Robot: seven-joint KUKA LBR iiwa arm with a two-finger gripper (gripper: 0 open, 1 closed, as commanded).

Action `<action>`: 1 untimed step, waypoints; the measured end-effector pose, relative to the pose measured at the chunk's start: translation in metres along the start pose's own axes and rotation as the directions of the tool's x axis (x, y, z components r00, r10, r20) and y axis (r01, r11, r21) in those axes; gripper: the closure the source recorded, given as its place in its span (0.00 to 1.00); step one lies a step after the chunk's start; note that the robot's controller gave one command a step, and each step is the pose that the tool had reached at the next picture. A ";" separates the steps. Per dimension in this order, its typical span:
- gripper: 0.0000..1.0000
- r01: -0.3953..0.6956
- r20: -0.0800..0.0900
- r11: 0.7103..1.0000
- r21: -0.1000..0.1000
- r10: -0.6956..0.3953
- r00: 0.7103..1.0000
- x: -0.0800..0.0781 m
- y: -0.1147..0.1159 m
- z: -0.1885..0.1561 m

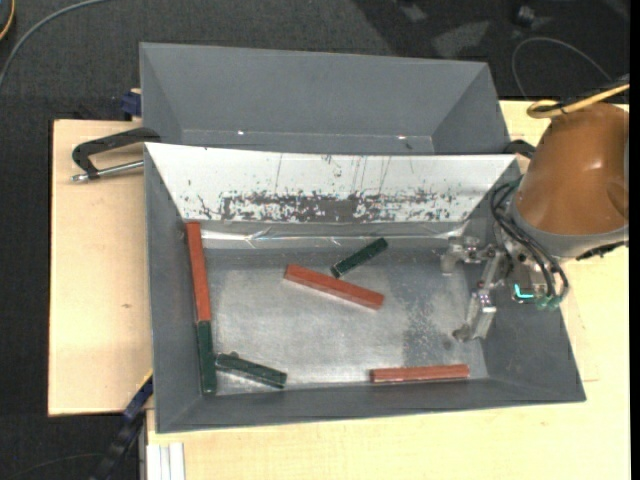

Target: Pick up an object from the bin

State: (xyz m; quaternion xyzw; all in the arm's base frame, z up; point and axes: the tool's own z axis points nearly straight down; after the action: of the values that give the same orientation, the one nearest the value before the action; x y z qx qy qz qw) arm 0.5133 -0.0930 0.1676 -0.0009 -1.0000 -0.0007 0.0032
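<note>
My gripper [468,330] hangs at the right side of the bin, its fingertip low over the bare floor. Nothing shows between its fingers. A red-brown bar [420,373] lies flat just below and left of it, along the front wall. Another red-brown bar [333,287] lies slanted in the middle of the bin. A dark green bar [359,257] rests at an angle just above that one, near the back wall.
A long red-brown bar [199,272] runs along the left wall, with a dark green bar [205,357] in line below it. Another dark green bar [251,370] lies at the front left corner. The arm's orange cover sits above the right rim.
</note>
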 end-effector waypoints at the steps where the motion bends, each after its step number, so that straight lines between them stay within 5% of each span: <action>1: 0.00 0.063 0.002 0.998 -0.002 -0.063 0.998 -0.048 0.047 0.100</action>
State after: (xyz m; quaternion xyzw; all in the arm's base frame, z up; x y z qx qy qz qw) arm 0.5612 -0.0457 0.0669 0.0306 -0.9995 -0.0018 0.0020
